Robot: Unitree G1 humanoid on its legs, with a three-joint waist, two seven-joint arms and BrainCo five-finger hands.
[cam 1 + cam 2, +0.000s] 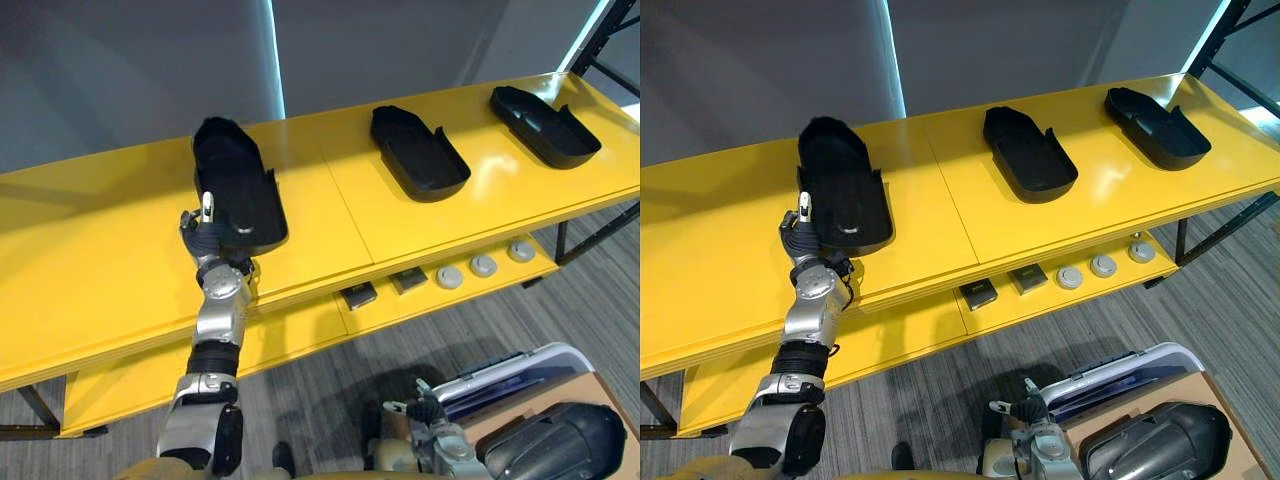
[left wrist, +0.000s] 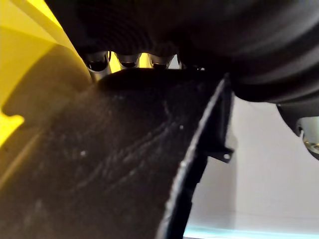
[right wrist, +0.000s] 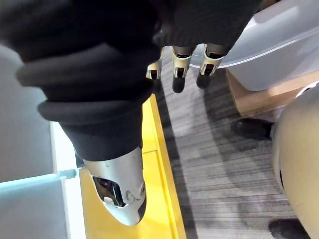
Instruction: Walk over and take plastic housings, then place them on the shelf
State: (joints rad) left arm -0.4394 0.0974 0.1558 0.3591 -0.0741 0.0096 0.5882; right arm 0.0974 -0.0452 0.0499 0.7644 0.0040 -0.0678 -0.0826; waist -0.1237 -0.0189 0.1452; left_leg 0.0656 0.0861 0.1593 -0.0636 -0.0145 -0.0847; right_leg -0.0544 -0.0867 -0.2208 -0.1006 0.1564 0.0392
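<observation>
Leftmost housing lies against left robot hand.

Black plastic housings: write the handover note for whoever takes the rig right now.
Left hand: at the near end of the leftmost black plastic housing; whether it grips cannot be told.
Right hand: open and empty, low beside a white plastic bin.
Things: the leftmost housing lies on the yellow shelf's top board, with the middle black housing and the right black housing further along it.
Done: three housings are on the shelf.
Left: check the left hand is free of its housing and draw it back, then fetch any remaining housings.
</observation>
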